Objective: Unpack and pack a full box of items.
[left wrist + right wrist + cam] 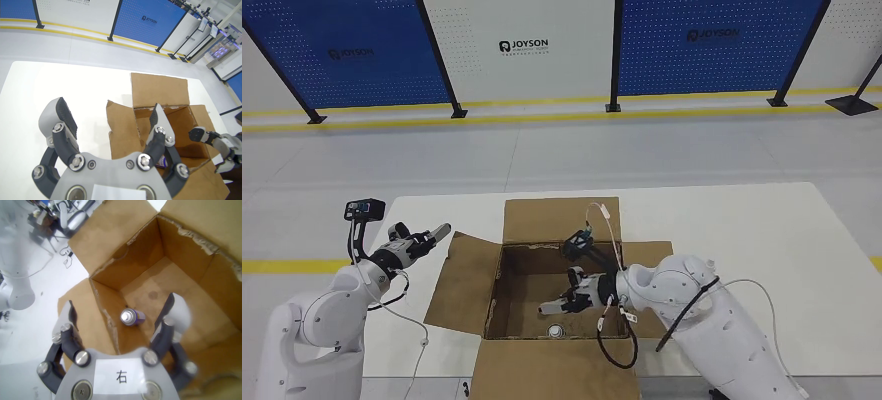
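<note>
An open cardboard box (504, 300) stands on the white table (742, 240) with its flaps folded out. A purple spray can with a white cap (131, 317) stands upright in the box by the middle of its near wall, also visible as spray can (556, 331) from above. My right gripper (554, 307) hangs open over the box mouth, just above the can; in its own view the right gripper (121, 306) has nothing between its fingers. My left gripper (109, 111) is open and empty above the table, left of the box; from above the left gripper (437, 235) sits beside the left flap.
Box flaps (457, 283) spread left, right, front and back over the table. White table surface lies to the left (37, 81) and right of the box. A cable (604, 225) loops over the back flap. Blue panels (342, 50) stand beyond the table.
</note>
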Action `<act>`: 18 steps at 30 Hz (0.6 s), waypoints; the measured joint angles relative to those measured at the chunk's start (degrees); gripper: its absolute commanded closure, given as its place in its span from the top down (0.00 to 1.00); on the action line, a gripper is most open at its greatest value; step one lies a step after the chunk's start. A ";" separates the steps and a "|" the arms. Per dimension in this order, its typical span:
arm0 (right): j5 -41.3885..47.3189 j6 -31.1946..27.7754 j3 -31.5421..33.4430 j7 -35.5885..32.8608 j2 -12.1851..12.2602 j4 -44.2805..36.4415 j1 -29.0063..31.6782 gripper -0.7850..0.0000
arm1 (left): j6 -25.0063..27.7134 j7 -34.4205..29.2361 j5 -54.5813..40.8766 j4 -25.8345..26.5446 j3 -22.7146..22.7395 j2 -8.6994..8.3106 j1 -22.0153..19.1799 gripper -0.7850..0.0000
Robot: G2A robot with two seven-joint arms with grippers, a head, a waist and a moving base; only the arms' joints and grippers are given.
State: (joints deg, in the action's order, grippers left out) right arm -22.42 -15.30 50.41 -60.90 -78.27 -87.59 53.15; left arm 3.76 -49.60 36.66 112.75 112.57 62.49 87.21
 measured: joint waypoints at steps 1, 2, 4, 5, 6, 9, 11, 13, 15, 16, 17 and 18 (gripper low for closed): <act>0.25 -0.17 -0.78 -0.28 -0.16 0.94 -0.57 1.00 | 0.00 0.00 0.00 0.00 0.00 0.00 0.00 1.00; 0.27 -0.18 -1.05 -0.45 -0.21 1.27 -0.83 1.00 | 0.00 0.00 0.00 0.00 0.00 0.00 0.00 1.00; 0.20 -0.17 -1.11 -0.54 -0.21 1.35 -0.91 1.00 | 0.00 0.00 0.00 0.00 0.00 0.00 0.00 1.00; 0.18 -0.15 -1.08 -0.54 -0.20 1.30 -0.89 1.00 | 0.00 0.00 0.00 0.00 0.00 0.00 0.00 1.00; 0.18 -0.15 -1.06 -0.54 -0.20 1.28 -0.88 1.00 | 0.00 0.00 0.00 0.00 0.00 0.00 0.00 1.00; 0.17 -0.14 -1.05 -0.53 -0.20 1.27 -0.87 1.00 | 0.00 0.00 0.00 0.00 0.00 0.00 0.00 1.00; 0.17 -0.14 -1.05 -0.52 -0.20 1.27 -0.87 1.00 | 0.00 0.00 0.00 0.00 0.00 0.00 0.00 1.00; 0.29 -0.15 -1.06 -0.26 -0.20 1.38 -0.67 1.00 | 0.00 0.00 0.00 0.00 0.00 0.00 0.00 1.00; 0.67 -0.43 -1.23 0.48 -0.17 2.43 -0.15 1.00 | 0.00 0.00 0.00 0.00 0.00 0.00 0.00 1.00; 0.91 -0.25 -1.32 0.47 -0.16 3.27 -0.12 1.00 | 0.00 0.00 0.00 0.00 0.00 0.00 0.00 1.00; 1.65 0.31 -1.51 0.15 -0.21 4.26 -0.22 1.00 | 0.00 0.00 0.00 0.00 0.00 0.00 0.00 1.00; 2.73 0.50 -1.63 -0.11 -0.29 5.00 -0.33 1.00 | 0.00 0.00 0.00 0.00 0.00 0.00 0.00 1.00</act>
State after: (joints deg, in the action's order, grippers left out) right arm -19.69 -14.81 48.78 -61.02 -78.56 -82.59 52.82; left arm 3.76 -49.60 36.66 112.75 112.57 62.49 87.21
